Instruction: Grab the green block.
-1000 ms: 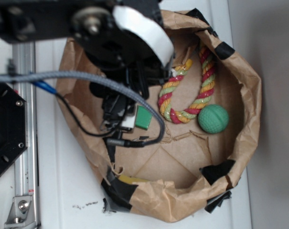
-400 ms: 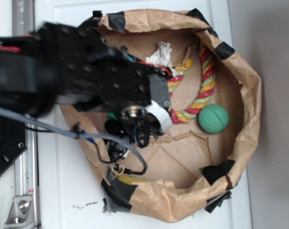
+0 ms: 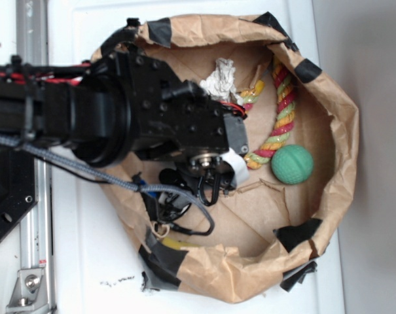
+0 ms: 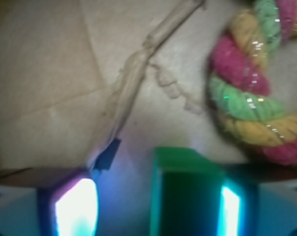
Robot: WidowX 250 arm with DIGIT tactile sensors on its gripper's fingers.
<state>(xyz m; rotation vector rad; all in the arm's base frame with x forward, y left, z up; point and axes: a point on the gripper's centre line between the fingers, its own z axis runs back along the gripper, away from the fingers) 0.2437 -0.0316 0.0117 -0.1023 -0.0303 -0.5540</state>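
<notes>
The arm point(image 3: 119, 118) reaches in from the left over the bag point(image 3: 328, 216), a brown paper one with its rim rolled down and patched with black tape, sitting on the white table point(image 3: 86, 261). From the exterior view the arm's black body covers the bag's left half, and the gripper itself is hidden underneath it.

Down at the wrist view, the gripper point(image 4: 153, 206) shows two glowing fingers at the bottom edge, one left point(image 4: 74, 209), one right point(image 4: 231, 211), standing apart. The block point(image 4: 185, 194) sits between them, green and sharp-edged, hard up against the right finger, with a clear gap of paper floor between it and the left finger. So the jaws are spread, not pinched on it.

Just beyond the block lies the rope point(image 4: 251, 93), twisted pink, green and yellow, curling along the right side. In the exterior view the rope point(image 3: 279, 127) bends round to the ball point(image 3: 292, 163), a textured green one resting beside the rope's lower bend, well right of the arm.
</notes>
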